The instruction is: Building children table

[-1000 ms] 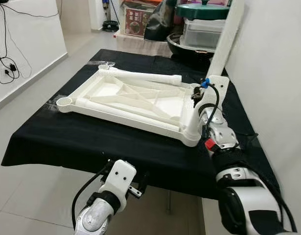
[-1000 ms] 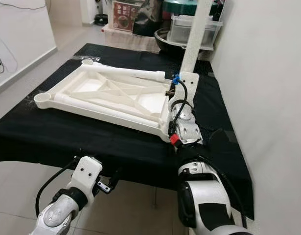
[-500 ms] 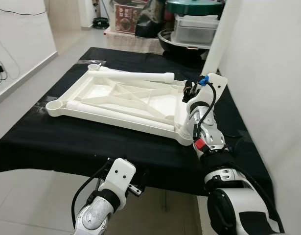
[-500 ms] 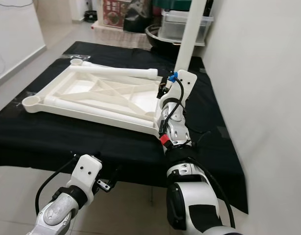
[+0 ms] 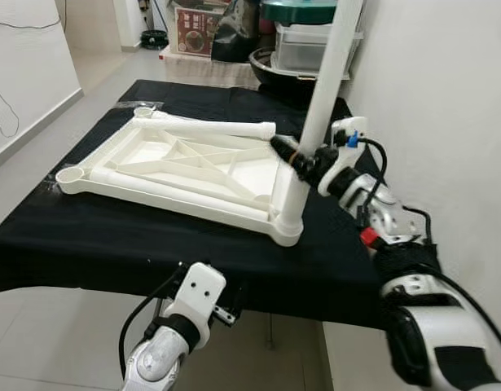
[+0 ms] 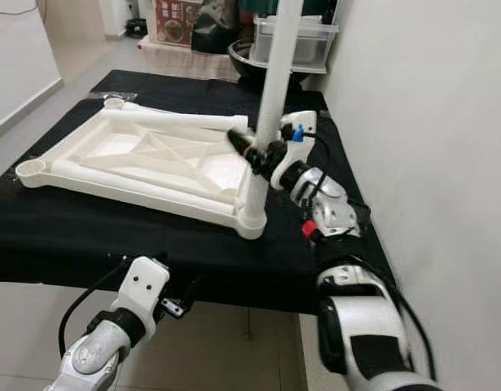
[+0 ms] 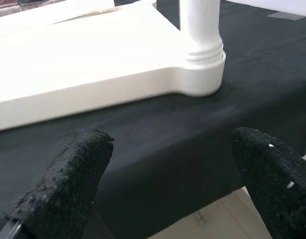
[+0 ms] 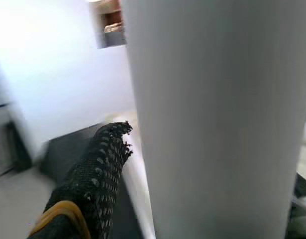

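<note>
My right hand (image 5: pixel 292 158) is open around the white table leg (image 5: pixel 319 98), low on the shaft, a little above the corner socket (image 5: pixel 287 230) of the upturned white tabletop (image 5: pixel 181 167). The tabletop lies underside up on the black-draped counter (image 5: pixel 112 236), and the leg stands in its near right corner. Its long axis runs up and away from the socket, leaning slightly toward the wall on my right rather than standing quite square to the tabletop. As I judge it, the coming move turns on that lean: the leg has to line up with the socket's own axis before it will seat fully. My right hand reaches the shaft from the wall side. My left hand (image 7: pixel 157 179) is at the counter's near edge with its fingers (image 7: pixel 68 179) spread wide, empty, facing that same corner. A second leg (image 5: pixel 213 127) lies flat along the tabletop's far side.
</note>
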